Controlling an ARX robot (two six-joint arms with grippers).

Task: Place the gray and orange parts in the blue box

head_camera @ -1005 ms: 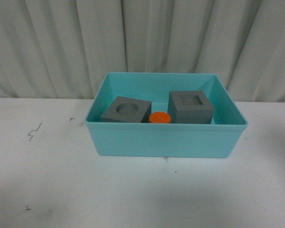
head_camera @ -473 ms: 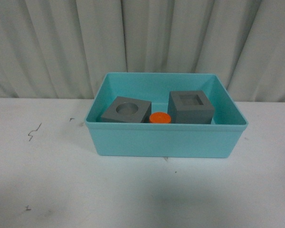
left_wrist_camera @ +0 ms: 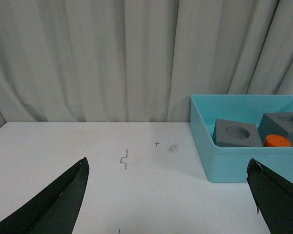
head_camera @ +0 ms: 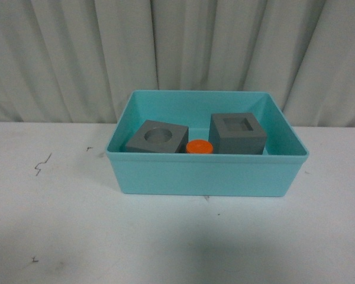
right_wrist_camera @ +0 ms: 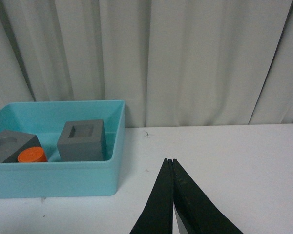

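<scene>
The blue box (head_camera: pixel 207 174) stands on the white table in the middle of the front view. Inside it lie a gray cube with a round recess (head_camera: pixel 158 137), tilted, a gray cube with a square recess (head_camera: pixel 238 134), and between them the orange cylinder (head_camera: pixel 199 146). Neither arm shows in the front view. My left gripper (left_wrist_camera: pixel 168 168) is open and empty over the table, to the left of the box (left_wrist_camera: pixel 234 165). My right gripper (right_wrist_camera: pixel 170 161) is shut on nothing, to the right of the box (right_wrist_camera: pixel 53 183).
A pale pleated curtain (head_camera: pixel 177 53) hangs behind the table. Small dark marks (head_camera: pixel 42 164) dot the white tabletop left of the box.
</scene>
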